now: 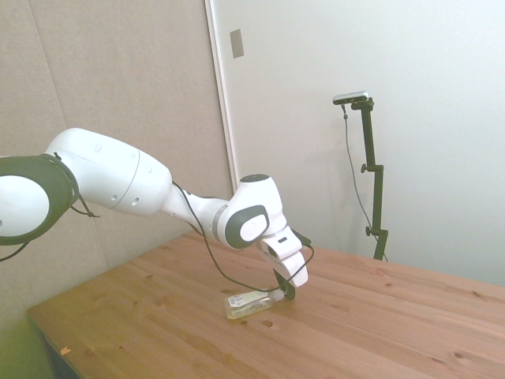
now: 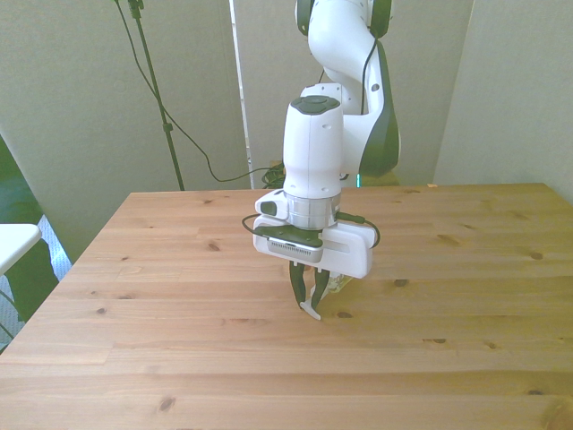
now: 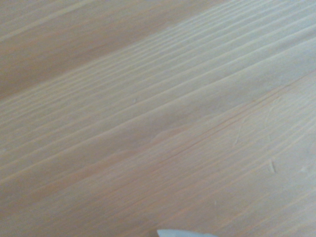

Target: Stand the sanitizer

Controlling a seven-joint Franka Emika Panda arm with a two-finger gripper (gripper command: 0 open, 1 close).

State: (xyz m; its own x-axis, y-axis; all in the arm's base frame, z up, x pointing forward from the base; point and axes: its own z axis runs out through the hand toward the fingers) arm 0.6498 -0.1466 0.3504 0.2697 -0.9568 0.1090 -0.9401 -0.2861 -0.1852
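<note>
The sanitizer (image 1: 251, 303) lies flat on the worktop (image 1: 379, 332), its pump end between the 2 fingers (image 2: 310, 296), which hang low and pinch it; its body stretches away from them.

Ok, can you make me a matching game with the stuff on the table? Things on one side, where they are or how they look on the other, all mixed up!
Things:
1. sanitizer
2. pincer
3. table
4. black cable

Descriptions:
A. made of wooden planks with dark knots
B. lying on its side
C. hangs in a loop under the white arm
D. pointing down, right by the bottle's end

Pairs: 1-B, 2-D, 3-A, 4-C
</note>
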